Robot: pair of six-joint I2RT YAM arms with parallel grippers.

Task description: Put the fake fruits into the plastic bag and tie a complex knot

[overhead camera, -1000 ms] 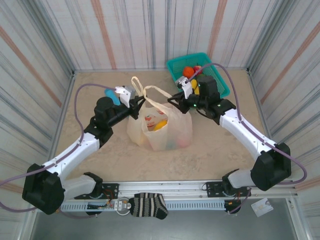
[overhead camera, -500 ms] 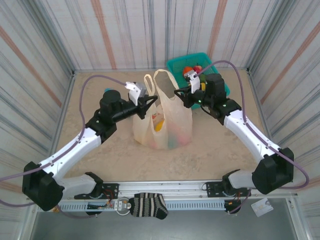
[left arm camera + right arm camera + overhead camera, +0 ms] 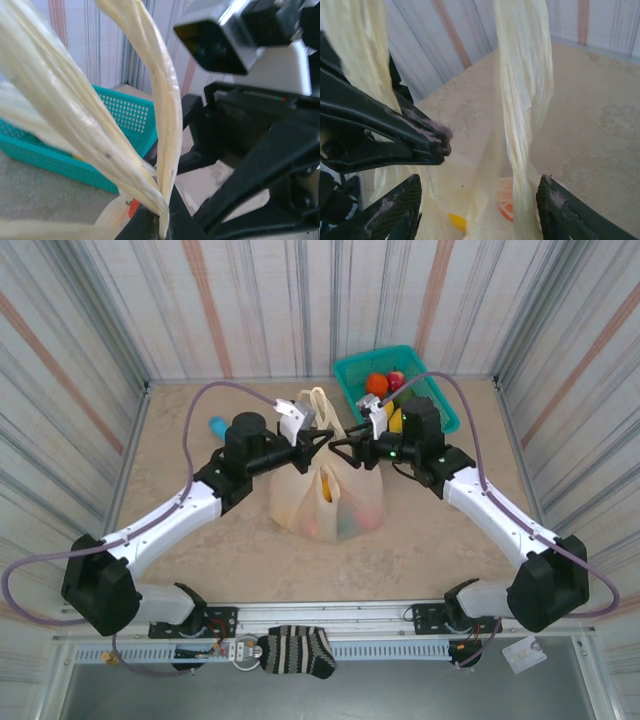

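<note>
A metal rail ran along the near edge, with a striped cloth draped over it and a white tag lying off to the right. Past the arm bases, the plastic bag stood in the middle of the sandy table. A yellow fruit showed at its mouth, and paler round shapes were dim through the film.

Both arms reached in over the top of the bag. The left gripper was pressed together, pinching a loop handle whose twisted strands ran down into its jaws and crossed most of the left wrist view. The right gripper stood spread, facing the left one almost tip to tip. Another strand of the bag hung between its fingers; whether it touched them could not be told. The left arm's closed black fingers lay across the right wrist view, in front of the bag.

Beyond, the teal basket sat by the far wall, its near part covered by the right wrist. An orange fruit, a red fruit and a lemon-yellow fruit lay in it. A small blue object lay at the far left, just beside the left arm.
</note>
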